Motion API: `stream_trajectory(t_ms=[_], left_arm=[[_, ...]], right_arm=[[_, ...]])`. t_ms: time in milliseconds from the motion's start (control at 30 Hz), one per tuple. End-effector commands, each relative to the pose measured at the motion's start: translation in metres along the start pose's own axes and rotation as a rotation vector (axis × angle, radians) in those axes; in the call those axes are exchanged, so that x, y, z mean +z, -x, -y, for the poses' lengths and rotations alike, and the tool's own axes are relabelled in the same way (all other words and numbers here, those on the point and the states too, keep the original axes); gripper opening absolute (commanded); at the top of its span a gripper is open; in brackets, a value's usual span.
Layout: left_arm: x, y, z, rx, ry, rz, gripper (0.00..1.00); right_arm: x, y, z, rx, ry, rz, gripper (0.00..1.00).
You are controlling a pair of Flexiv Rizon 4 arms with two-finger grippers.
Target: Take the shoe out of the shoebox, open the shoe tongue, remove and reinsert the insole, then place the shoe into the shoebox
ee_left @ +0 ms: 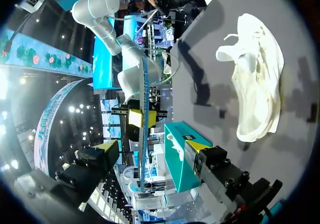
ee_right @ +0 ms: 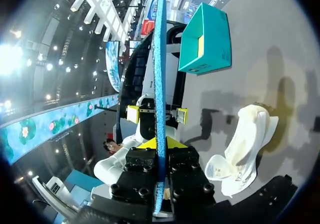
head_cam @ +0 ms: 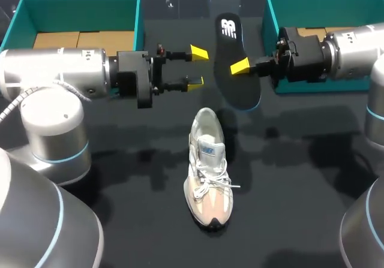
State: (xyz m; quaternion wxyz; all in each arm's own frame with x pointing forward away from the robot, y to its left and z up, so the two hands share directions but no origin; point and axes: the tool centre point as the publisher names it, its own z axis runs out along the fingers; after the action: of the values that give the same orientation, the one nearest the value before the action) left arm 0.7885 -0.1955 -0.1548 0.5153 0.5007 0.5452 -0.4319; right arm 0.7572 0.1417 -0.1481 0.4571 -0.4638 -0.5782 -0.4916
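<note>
Left shoebox (head_cam: 137, 22), teal, stands behind the left arm, well apart from its fingers. Left gripper (head_cam: 196, 68) is held level above the table (head_cam: 300, 160), fingers spread wide with nothing between them; neither yellow tip touches anything. The insole (head_cam: 228, 46) hangs just ahead of those tips, apart from both. In the left wrist view it shows edge-on, in line with the gap between the open fingers but beyond it. Insole top is black, its edge blue, heel end toward the back of the table. Shoe (head_cam: 207, 172), white and beige, stands upright on its sole on the table, below and nearer the robot than both sets of fingertips and apart from them all; toe toward the robot, laces loose, tongue showing. Right gripper (head_cam: 241, 69) faces the left one across the insole, its fingers closed narrowly on the insole's side edge. The right wrist view shows one finger pressed against each face; in the head view only the upper yellow tip shows, the other hidden under the insole. Right shoebox (head_cam: 271, 16), teal, lies behind the right gripper's wrist.
</note>
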Motion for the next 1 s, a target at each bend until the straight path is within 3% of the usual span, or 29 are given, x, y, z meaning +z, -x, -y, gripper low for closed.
stream_trajectory(t_ms=[33, 433, 467, 533, 733, 833, 1000], left_arm=[[-0.022, 0.0, 0.005, 0.002, -0.001, 0.0, 1.0], [-0.022, 0.0, 0.005, 0.002, -0.001, 0.0, 1.0], [-0.022, 0.001, 0.005, -0.053, -0.006, -0.026, 1.0], [-0.025, 0.003, 0.004, -0.19, 0.06, -0.062, 1.0], [-0.05, -0.002, 0.009, -0.544, 0.163, -0.317, 1.0], [-0.059, -0.009, 0.009, -0.655, 0.232, -0.437, 1.0], [-0.068, -0.02, 0.013, -0.809, 0.271, -0.571, 1.0]], right_arm=[[0.0, 0.001, 0.0, 0.0, -0.001, -0.001, 0.0], [0.0, 0.001, 0.0, 0.0, -0.001, -0.001, 0.0], [-0.002, 0.003, -0.001, -0.016, 0.009, 0.019, 0.0], [-0.005, 0.007, -0.001, -0.059, 0.028, 0.032, 0.0], [-0.011, 0.014, -0.007, -0.145, 0.063, 0.051, 0.0], [-0.011, 0.018, -0.013, -0.176, 0.063, 0.053, 0.0], [-0.008, 0.029, -0.027, -0.21, 0.044, 0.042, 0.0]])
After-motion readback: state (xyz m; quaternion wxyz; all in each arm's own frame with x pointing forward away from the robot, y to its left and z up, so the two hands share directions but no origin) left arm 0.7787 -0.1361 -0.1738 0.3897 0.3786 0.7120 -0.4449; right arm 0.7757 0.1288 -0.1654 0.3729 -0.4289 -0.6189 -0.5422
